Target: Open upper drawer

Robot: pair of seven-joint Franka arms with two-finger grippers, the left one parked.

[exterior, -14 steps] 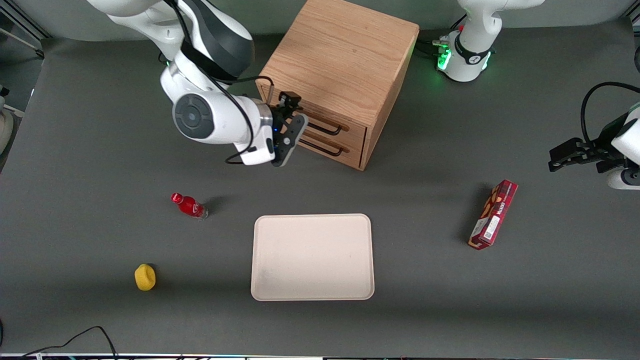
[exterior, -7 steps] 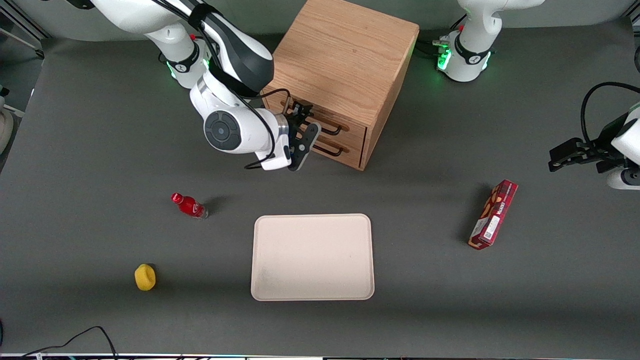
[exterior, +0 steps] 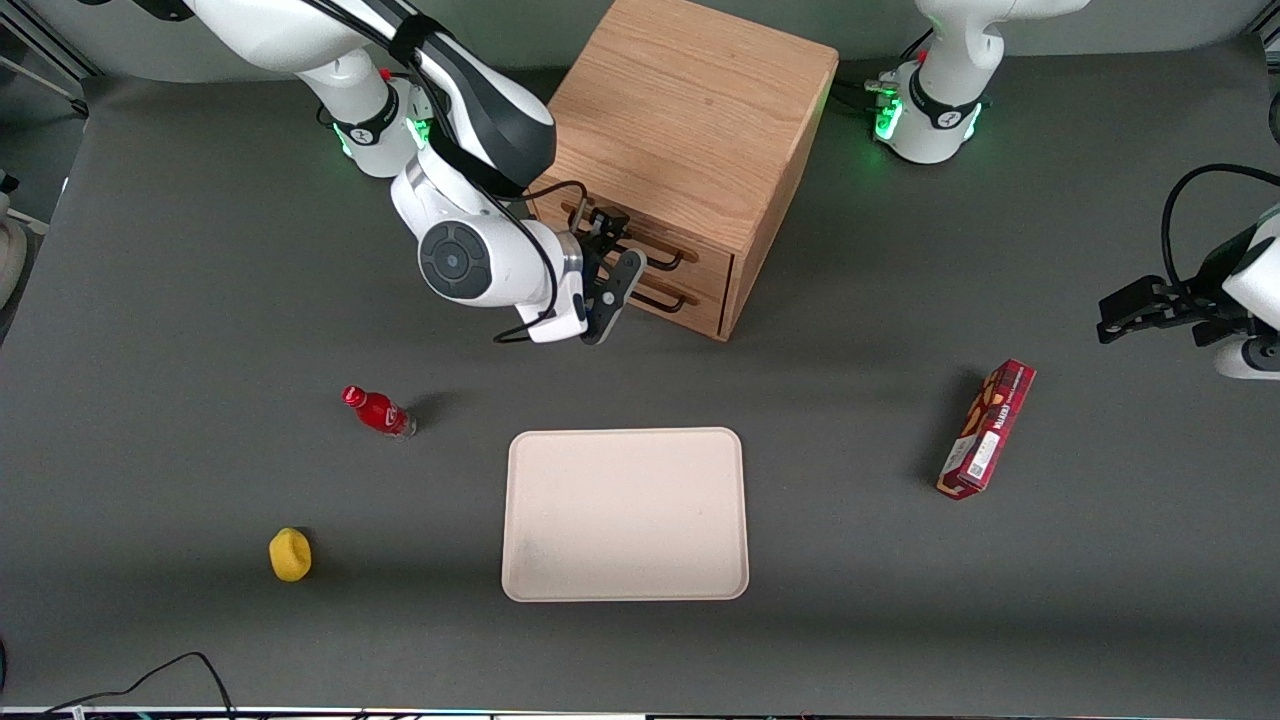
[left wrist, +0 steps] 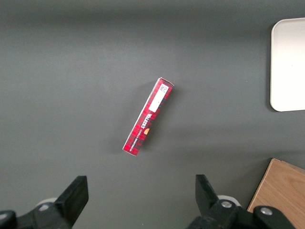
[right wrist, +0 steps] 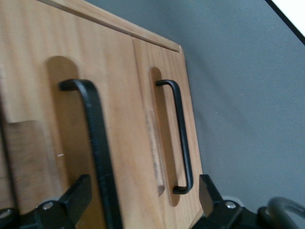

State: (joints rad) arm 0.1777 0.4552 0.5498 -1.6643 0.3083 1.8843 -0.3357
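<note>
Upper drawer (exterior: 640, 240): topmost of two alike in the oak cabinet (exterior: 690, 110), which stands on the grey table (exterior: 200, 300) farther from the front camera than the tray. Front flush with the cabinet face; drawer shut. Black bar handle (right wrist: 97, 143) runs along a recessed groove.

Lower drawer (exterior: 660, 290): matching, shut, its own black handle (right wrist: 178, 138) untouched.

Gripper (exterior: 608, 262): directly in front of the drawer faces, at the upper handle's level. Jaws spread wide; in the right wrist view one finger (right wrist: 76, 195) lies on each side of the upper bar, neither seen pressing it. Over the last second the arm has swung in from the working arm's end and closed on the cabinet front, slowing in the final half-second. Judgement: approach nearly complete; closing on the bar and pulling remain.

Other items: cream tray (exterior: 625, 515), red bottle (exterior: 378, 411), yellow object (exterior: 290, 554), red box (exterior: 986, 429), all well apart from the cabinet.
</note>
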